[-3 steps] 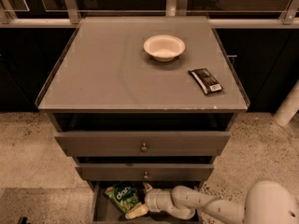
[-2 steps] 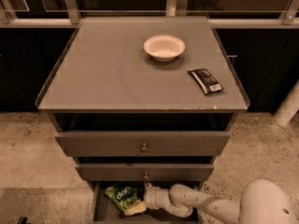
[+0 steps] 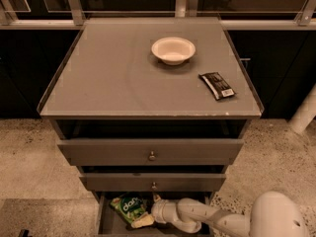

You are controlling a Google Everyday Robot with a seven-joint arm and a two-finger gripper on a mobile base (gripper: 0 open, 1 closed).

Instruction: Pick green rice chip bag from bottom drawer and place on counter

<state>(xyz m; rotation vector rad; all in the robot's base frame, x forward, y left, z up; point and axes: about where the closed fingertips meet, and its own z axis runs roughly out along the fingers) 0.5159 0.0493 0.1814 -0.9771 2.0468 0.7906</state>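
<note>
The green rice chip bag (image 3: pixel 127 207) lies in the open bottom drawer (image 3: pixel 104 221), in its left half, with its white lettering facing up. My gripper (image 3: pixel 144 218) reaches into that drawer from the right, at the end of the white arm (image 3: pixel 207 217), and sits against the bag's lower right corner. Above all three drawers is the grey counter (image 3: pixel 108 78).
A white bowl (image 3: pixel 173 50) and a small black wrapper (image 3: pixel 217 85) rest on the counter's right half. The two upper drawers (image 3: pixel 150 152) are pulled out slightly above the gripper. The robot's white body (image 3: pixel 274 218) fills the lower right. Speckled floor surrounds the cabinet.
The gripper has edged a little to the left, closer onto the bag's lower right corner. The bag has barely shifted.
</note>
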